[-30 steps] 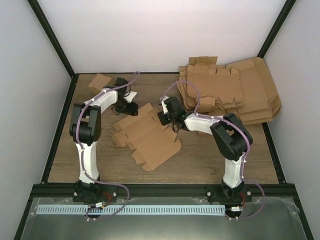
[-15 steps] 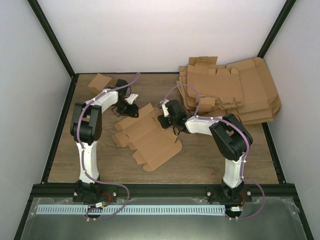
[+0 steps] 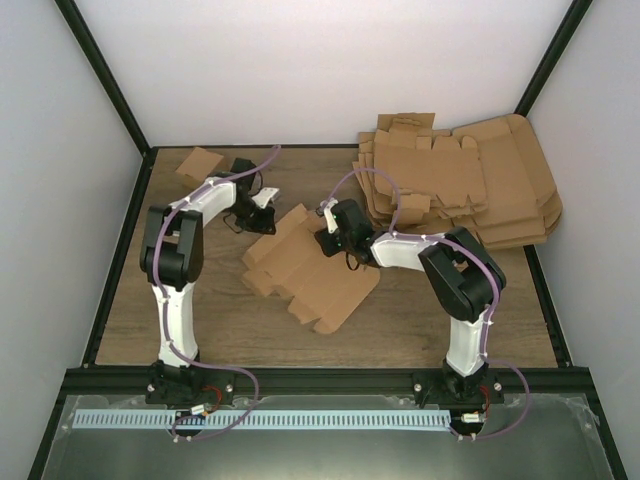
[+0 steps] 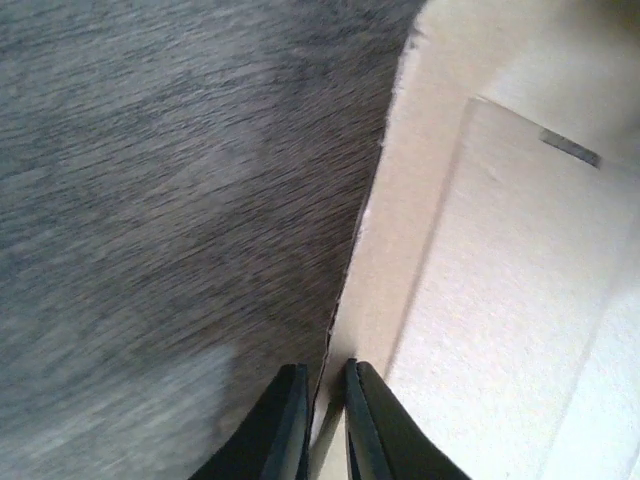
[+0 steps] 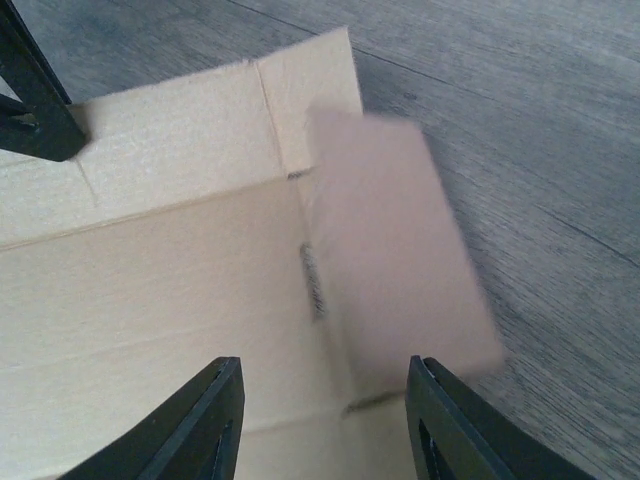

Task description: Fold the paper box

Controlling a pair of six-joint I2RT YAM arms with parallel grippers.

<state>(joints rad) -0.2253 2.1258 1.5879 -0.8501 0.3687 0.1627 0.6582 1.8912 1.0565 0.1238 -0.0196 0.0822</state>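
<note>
1. Across the middle of the bench lies the paper box, a plain brown die-cut sheet. It is mostly flat, with its flaps and tabs spread out, and it sits between the two arms.
2. At the sheet's far left corner the left claw reaches down to the cardboard. In the left wrist view its dark fingers are pressed almost together with the thin cardboard edge running between them, so it pinches the paper box at its rim.
3. Over the far right part of the sheet hangs the right claw. In the right wrist view its fingers are spread wide above the cardboard and grip nothing.
4. Beyond those spread fingers one side flap rises from the sheet at a tilt. It is blurred in the right wrist view, and I cannot tell whether a finger touches it.
5. Toward the far right corner of the bench rests a stack of flat cardboard blanks, fanned unevenly and apart from the paper box.
6. Near the far left corner, behind the left arm, sits a small folded brown box, well apart from the sheet.
</note>
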